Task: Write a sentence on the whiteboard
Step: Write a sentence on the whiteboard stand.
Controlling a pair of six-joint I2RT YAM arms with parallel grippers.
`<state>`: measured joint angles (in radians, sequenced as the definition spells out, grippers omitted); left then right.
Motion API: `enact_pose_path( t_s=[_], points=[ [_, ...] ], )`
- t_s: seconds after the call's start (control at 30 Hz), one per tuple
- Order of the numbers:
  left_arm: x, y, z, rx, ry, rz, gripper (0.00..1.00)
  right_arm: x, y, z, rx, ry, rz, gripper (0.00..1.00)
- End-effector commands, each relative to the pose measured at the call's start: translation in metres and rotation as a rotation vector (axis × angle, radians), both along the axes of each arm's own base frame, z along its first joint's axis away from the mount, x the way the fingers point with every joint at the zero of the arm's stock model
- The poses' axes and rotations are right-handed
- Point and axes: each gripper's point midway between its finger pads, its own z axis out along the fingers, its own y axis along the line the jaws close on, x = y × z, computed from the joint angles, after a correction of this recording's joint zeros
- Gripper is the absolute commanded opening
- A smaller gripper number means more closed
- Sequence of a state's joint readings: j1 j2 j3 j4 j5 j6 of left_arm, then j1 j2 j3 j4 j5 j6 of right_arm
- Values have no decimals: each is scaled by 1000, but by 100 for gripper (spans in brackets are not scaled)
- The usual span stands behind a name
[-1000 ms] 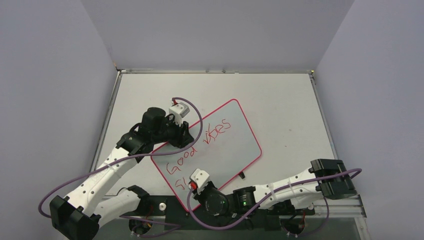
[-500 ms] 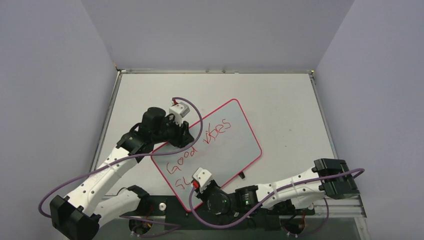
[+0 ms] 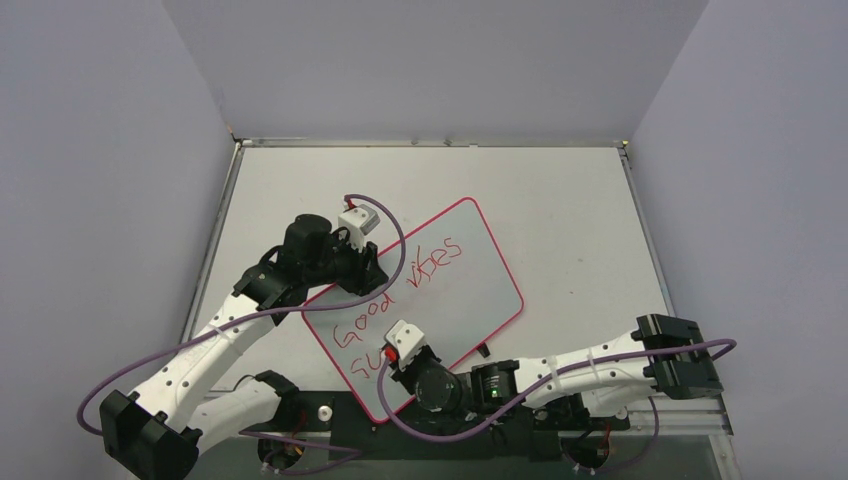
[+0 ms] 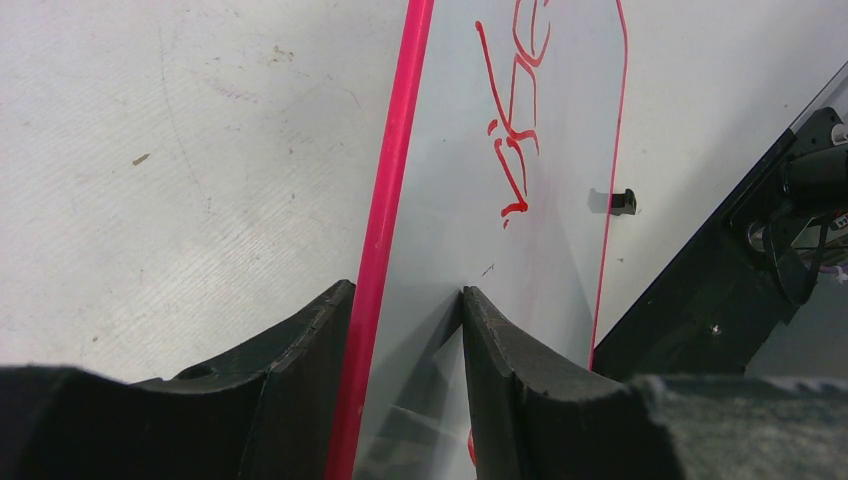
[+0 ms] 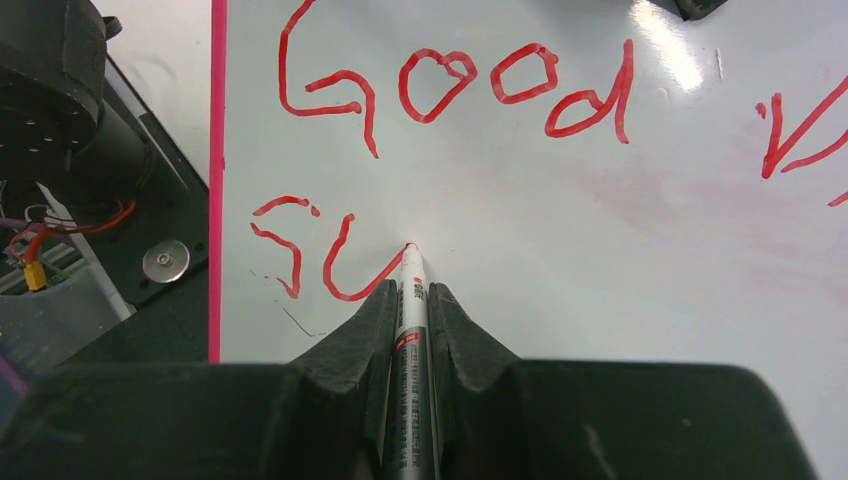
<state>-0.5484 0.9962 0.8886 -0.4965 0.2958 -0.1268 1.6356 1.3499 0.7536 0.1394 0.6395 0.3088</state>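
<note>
At the left, your left hand (image 4: 405, 295) is clamping the pink frame of the whiteboard (image 3: 470, 270), steadying it where it is lying angled on the desk (image 3: 560, 200). Rightward, your right hand (image 5: 410, 288) is gripping the marker (image 5: 410, 335), its tip touching the second line of the sentence (image 5: 515, 100); be dragging lightly and evenly.

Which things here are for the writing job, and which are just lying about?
For the job: whiteboard, red writing, marker, left hand gripping the board's edge, right hand holding the marker.
Just there: table, grey walls, little black clip on the board's edge.
</note>
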Motion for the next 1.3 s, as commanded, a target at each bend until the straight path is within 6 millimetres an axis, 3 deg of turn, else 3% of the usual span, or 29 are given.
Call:
enact_pose_path(
  t_s=[0.0,0.9,1.27],
  points=[
    [17,5,13,22,-93,44,0,14,-5,11,-13,-36,-44,0],
    [17,4,14,20,-92,42,0,18,0,18,15,-36,-53,0],
    [17,4,13,21,-92,42,0,7,-1,8,8,-9,-35,0]
  ],
)
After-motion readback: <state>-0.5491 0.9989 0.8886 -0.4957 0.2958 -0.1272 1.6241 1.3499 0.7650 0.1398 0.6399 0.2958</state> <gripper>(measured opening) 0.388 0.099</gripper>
